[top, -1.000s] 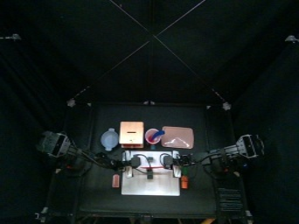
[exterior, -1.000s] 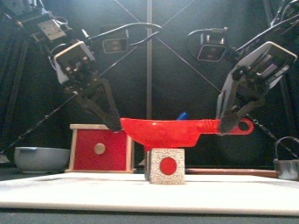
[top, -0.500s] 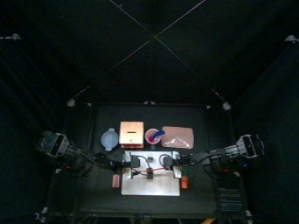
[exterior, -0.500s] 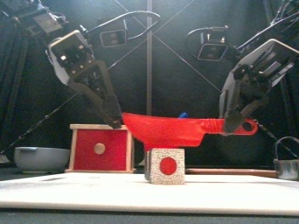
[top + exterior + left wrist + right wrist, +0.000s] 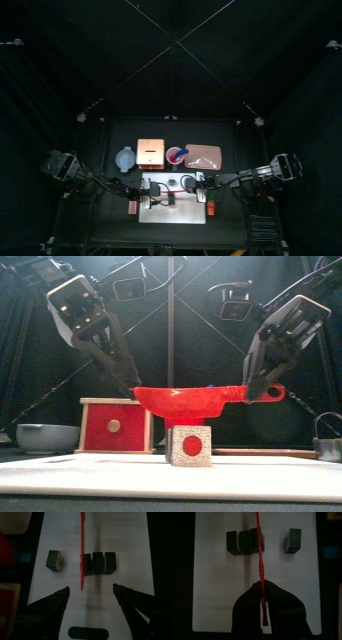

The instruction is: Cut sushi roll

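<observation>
A white board (image 5: 171, 200) lies on the black surface (image 5: 234, 190). On the board sits the sushi roll (image 5: 99, 562), already in dark pieces. Three pieces stand side by side, touching. One more piece (image 5: 55, 560) lies apart from them, further along the board.

The right fingers (image 5: 264, 604) are squeezed shut on the handle of a red knife (image 5: 259, 557). From the front the knife (image 5: 187, 402) looks like a wide red blade with a loop at the handle end. It hangs above the board. From the right wrist the blade shows as a thin red line. It runs out over the board and crosses the row of three at its end piece. Whether the blade touches the roll cannot be told.

The left fingers (image 5: 90, 599) are wide open and hold nothing. They hang above the board, close to the far tip of the knife. In the front view one left finger (image 5: 131, 381) comes down just beside the blade's end.

Behind the board stand a red box (image 5: 114, 426) and a grey bowl (image 5: 44, 437). From the top, a pink tray (image 5: 207, 155) also lies behind the board.
</observation>
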